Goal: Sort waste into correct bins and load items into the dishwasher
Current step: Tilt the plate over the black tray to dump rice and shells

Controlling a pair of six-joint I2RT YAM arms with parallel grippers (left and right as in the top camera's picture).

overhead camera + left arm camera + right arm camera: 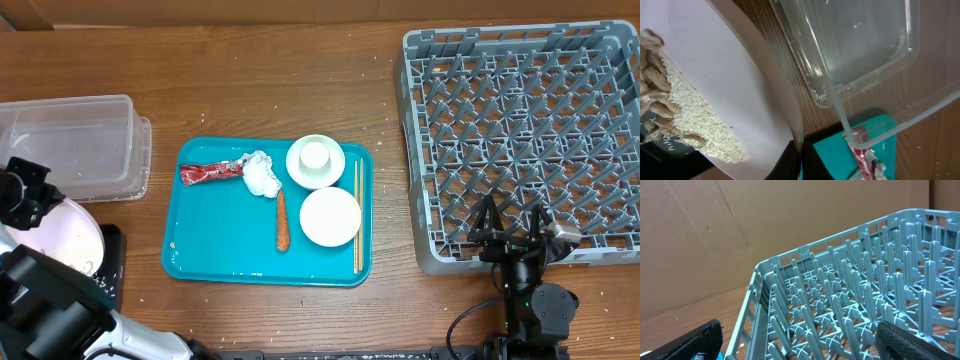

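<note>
My left gripper [801, 161] is shut on the rim of the pale pinkish plate [740, 75], which carries pale crumbly food scraps [695, 120]. In the overhead view the plate [60, 238] is at the far left, beside the black tray [110, 262] and in front of the clear tub [70, 140]. The teal tray [215, 240] holds a red wrapper [210, 172], white tissue [262, 176], sausage stick [282, 220], a bowl [330, 216] and a second bowl [303, 172] with a cup [315, 154] in it. My right gripper [515, 228] is open and empty at the front edge of the grey dish rack [520, 120].
Wooden chopsticks [356, 215] lie along the teal tray's right side. The clear tub [865, 50] fills the upper right of the left wrist view, with the wrapper [860, 150] behind it. Rack pegs [850, 295] stand between my right fingers. A cardboard wall runs along the back.
</note>
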